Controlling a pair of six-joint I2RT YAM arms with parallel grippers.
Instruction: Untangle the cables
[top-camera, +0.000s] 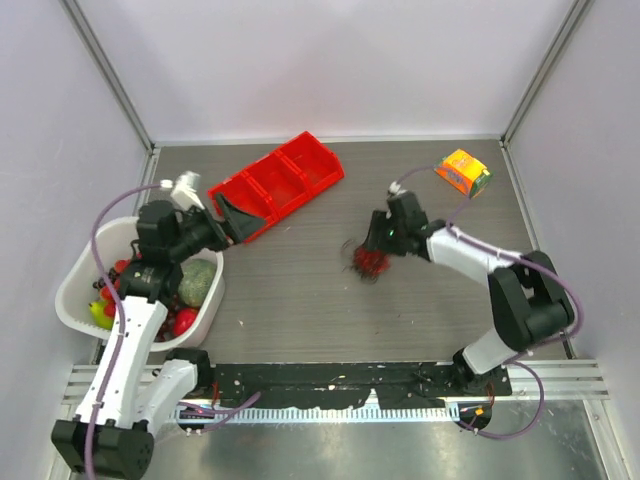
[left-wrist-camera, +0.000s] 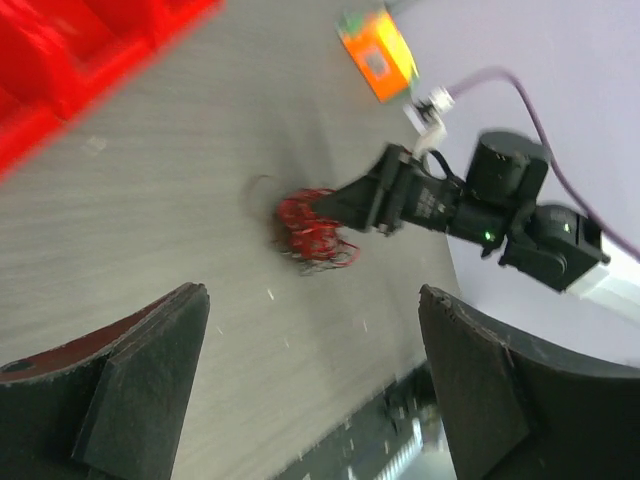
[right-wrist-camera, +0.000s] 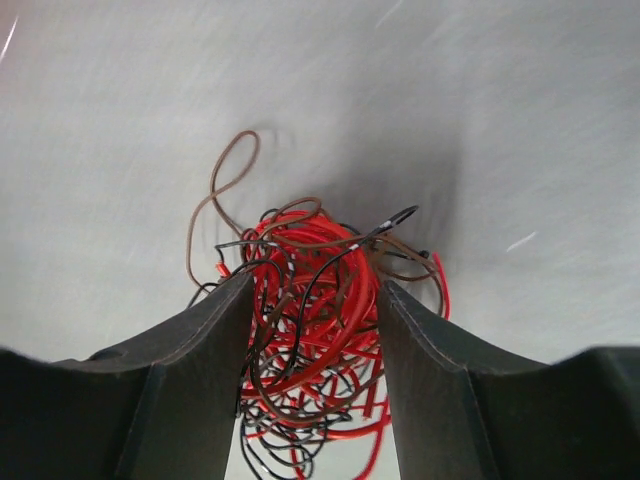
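**Step in hand: first grasp of the tangle.** The thin red, brown and black cables (top-camera: 370, 262) sit as one scribbly clump on the grey matte worktop (top-camera: 300, 310). They lie to the right of the red three-compartment plastic bin (top-camera: 285, 180), well apart from it and nearer the arm bases.

Your right end effector (right-wrist-camera: 312, 290) has its two dark fingers closed onto the middle of the clump. Wires press against both inner faces and loops spill out above and below. Whether the clump rests on the worktop or hangs just off it cannot be told.

Your left end effector (top-camera: 232, 222) is spread wide and holds nothing. It hovers just beside the bin's near end and faces the cables across bare worktop.

**Next move, as a judgement.** No strand is yet separated. A second grip is needed, so bring the left end effector away from the bin and toward the clump. The best target looks to be the free brown loop, which stands out on the far side of the clump from the right end effector's body. Then draw the two grips apart slowly.

**Materials.** The wires are very fine, springy and smooth-jacketed, so expect them to slip or recoil. The finger pads are flat, dark and hard-looking. The bin is glossy rigid plastic.
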